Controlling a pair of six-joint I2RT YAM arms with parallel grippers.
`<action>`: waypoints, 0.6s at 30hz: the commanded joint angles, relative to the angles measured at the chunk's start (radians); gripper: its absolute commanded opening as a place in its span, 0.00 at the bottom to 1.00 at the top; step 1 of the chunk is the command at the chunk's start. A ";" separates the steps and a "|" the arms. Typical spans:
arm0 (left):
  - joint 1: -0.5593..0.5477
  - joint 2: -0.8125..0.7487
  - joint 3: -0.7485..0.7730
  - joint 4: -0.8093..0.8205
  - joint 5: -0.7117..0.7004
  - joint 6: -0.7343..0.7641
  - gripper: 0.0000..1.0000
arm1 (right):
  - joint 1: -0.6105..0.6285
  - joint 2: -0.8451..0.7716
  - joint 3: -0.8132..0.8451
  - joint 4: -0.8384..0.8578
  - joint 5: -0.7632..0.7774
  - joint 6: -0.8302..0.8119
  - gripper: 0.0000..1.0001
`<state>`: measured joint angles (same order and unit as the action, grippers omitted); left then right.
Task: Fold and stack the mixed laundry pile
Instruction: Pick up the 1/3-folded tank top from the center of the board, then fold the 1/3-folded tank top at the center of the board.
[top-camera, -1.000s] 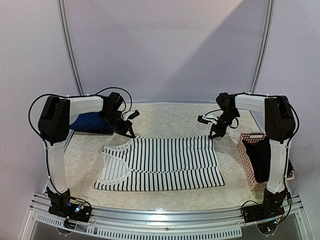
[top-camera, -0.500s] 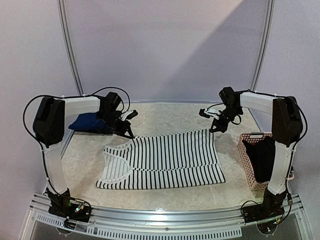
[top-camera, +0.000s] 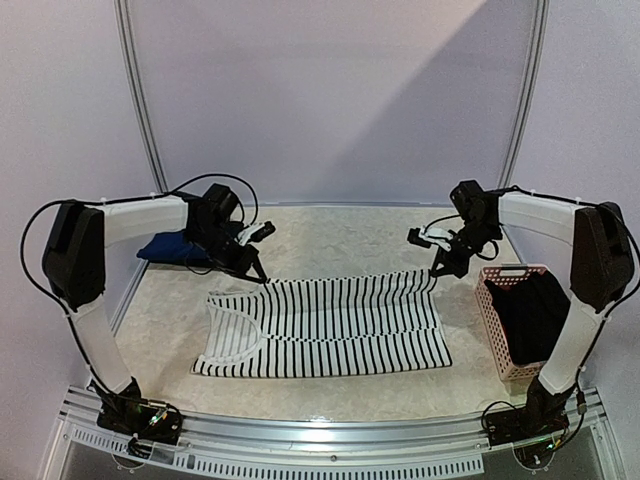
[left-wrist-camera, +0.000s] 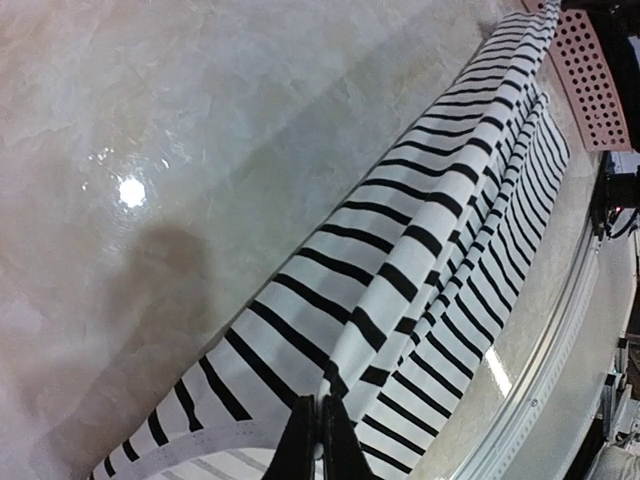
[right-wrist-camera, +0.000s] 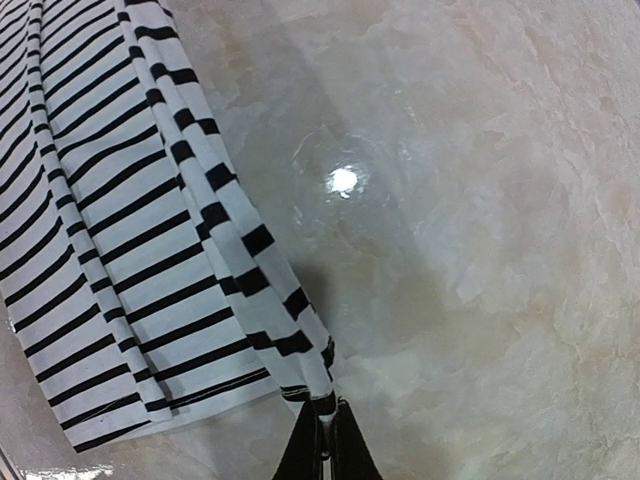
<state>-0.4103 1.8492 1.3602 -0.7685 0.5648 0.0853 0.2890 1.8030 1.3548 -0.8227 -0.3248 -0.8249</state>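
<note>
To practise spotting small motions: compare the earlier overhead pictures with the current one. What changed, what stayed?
The right gripper drew its corner of the striped tank top slightly rightward, tautening the far edge; both elbows swung outward. The left gripper rose and shifted a little. Both stayed shut on that edge; the navy garment and the pink basket stayed put.

text: none legible | labels: none | brands: none | numbers: none | signs: none

A robot lab: 2 arms bolted to a rail (top-camera: 330, 432) at a marble-look bench (top-camera: 340, 235), plain lilac backdrop (top-camera: 330, 100) behind
</note>
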 joint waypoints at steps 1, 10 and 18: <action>-0.021 -0.057 -0.056 -0.005 -0.002 -0.008 0.00 | 0.018 -0.080 -0.069 -0.025 -0.002 -0.017 0.00; -0.069 -0.101 -0.154 -0.011 -0.045 -0.008 0.00 | 0.075 -0.180 -0.218 -0.026 0.002 -0.013 0.00; -0.102 -0.060 -0.169 -0.016 -0.071 -0.006 0.00 | 0.107 -0.152 -0.308 0.062 0.066 -0.001 0.00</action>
<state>-0.4866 1.7748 1.1950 -0.7750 0.5240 0.0772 0.3874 1.6375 1.0763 -0.8135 -0.3084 -0.8318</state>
